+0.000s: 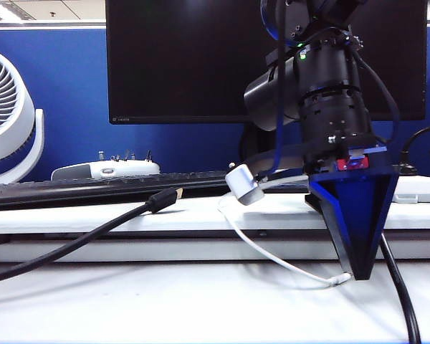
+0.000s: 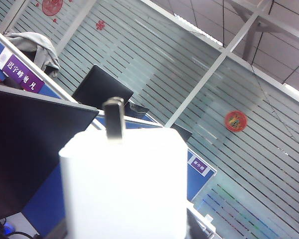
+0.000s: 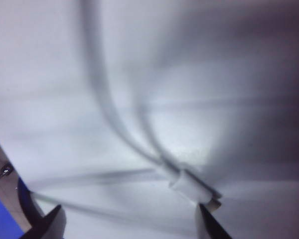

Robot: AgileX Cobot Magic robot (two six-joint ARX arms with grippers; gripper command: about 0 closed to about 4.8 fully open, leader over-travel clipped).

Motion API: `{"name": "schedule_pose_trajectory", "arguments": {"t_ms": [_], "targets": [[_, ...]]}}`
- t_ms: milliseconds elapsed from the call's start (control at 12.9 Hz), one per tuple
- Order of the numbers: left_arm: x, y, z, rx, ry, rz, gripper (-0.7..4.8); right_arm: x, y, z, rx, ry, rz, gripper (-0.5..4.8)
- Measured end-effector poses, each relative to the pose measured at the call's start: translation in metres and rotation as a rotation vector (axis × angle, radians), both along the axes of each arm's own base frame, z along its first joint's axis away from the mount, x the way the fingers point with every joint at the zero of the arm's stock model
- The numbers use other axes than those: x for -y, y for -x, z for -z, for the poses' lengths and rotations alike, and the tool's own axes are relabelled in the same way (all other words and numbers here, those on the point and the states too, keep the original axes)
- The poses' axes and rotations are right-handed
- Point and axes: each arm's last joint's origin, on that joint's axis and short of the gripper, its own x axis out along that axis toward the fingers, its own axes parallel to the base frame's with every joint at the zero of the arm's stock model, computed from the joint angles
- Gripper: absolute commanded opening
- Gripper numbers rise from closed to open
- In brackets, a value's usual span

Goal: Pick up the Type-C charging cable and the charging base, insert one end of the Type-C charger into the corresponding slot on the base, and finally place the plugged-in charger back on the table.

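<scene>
Jaws of the right gripper (image 3: 129, 219) are close to the flat-lying Type-C charging cable (image 3: 189, 186) plug.

**Colours and Patterns Recorded at the Workstation**

The table (image 1: 129, 301) was plain white, as was its raised ledge. The Type-C charging cable (image 1: 261, 251) was white, its plug end included. The charging base (image 2: 124, 189) was white, with a dark grey metallic prong. The right gripper (image 1: 355, 276) had blue panels with black edges and a small red patch at the top; the arm above it was black. The left gripper was only partly visible, its fingers dark. A thick cable (image 1: 72, 244) was black with a gold-coloured tip. The monitor (image 1: 179, 57) was black against a blue partition (image 1: 72, 93). The fan (image 1: 7, 115) was white with a dark slatted grille.
</scene>
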Motion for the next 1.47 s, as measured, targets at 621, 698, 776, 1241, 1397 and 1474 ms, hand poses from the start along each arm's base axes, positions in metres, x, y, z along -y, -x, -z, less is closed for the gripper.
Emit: {"name": "schedule_pose_trajectory", "arguments": {"t_ms": [621,698,776,1241,1397,1474], "targets": [[0.000,0.000,0.000,0.000,0.000,0.000,0.79,0.000,-0.007,0.003,0.077,0.009,-0.001,0.87],[0.000,0.000,0.000,0.000,0.000,0.000,0.79,-0.001,-0.007,0.004,0.089,0.013,-0.004,-0.05],[0.000,0.000,0.000,0.000,0.000,0.000,0.79,-0.003,-0.012,0.001,0.129,-0.004,-0.003,-0.05],[0.000,0.001,0.000,0.001,0.000,0.001,0.79,-0.003,-0.011,-0.002,0.118,-0.047,0.006,-0.05],[0.000,0.001,0.000,0.001,0.001,0.002,0.79,-0.002,-0.008,-0.012,0.136,-0.074,0.007,1.53],[0.000,0.001,0.000,0.002,0.000,0.001,0.79,-0.001,-0.006,-0.020,0.154,-0.091,0.008,2.44]]}}
